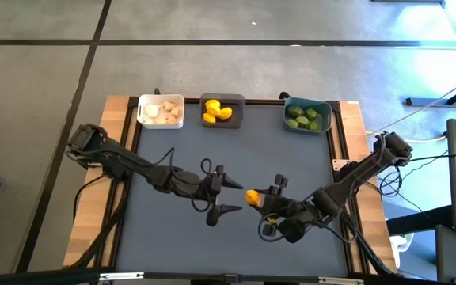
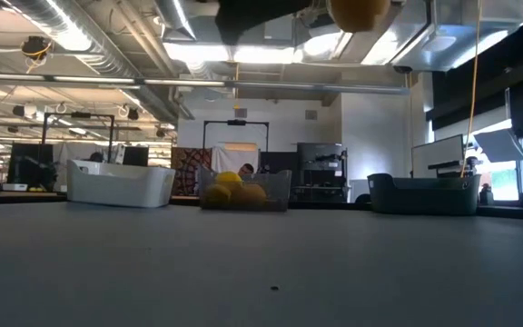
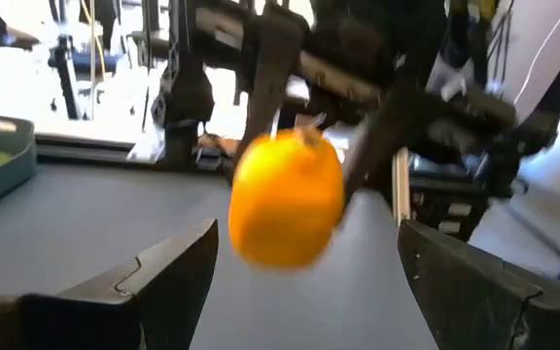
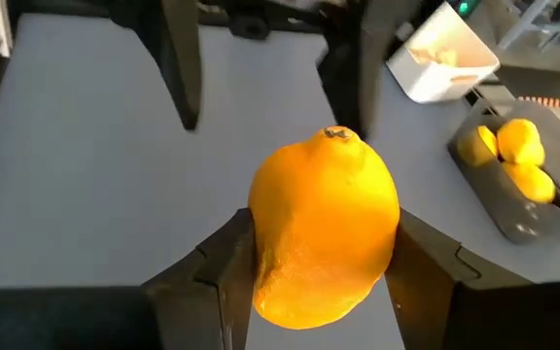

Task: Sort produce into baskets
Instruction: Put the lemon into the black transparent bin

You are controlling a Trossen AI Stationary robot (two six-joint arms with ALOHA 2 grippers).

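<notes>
A yellow-orange lemon (image 1: 252, 196) hangs above the middle of the dark table, with my right gripper (image 4: 324, 262) shut on it. In the low view the lemon (image 2: 360, 11) shows at the top edge, well above the tabletop. My left gripper (image 1: 234, 196) faces it from the table's left, open, its two fingertips just short of the lemon (image 3: 287, 199) and touching nothing. At the far edge stand three baskets: a white one (image 1: 161, 120) with whitish bulbs, a dark grey one (image 1: 236, 107) with lemons, and a teal one (image 1: 307, 127) with green limes. My right gripper pinches the lemon's two opposite sides (image 4: 261, 255) between its two fingers (image 4: 217, 267), around the lemon's rear half. The fingers come from the table's right, slanting a little downward. The lemon is lifted clear of the table, its nub end (image 4: 336, 134) pointing away toward the left gripper.
The baskets line the far edge, seen low across the table as white (image 2: 121, 184), dark grey with lemons (image 2: 243, 193) and a dark one (image 2: 422, 193). Wooden borders (image 1: 117, 158) run along the table's sides. Cables hang beside the right arm (image 1: 370, 166).
</notes>
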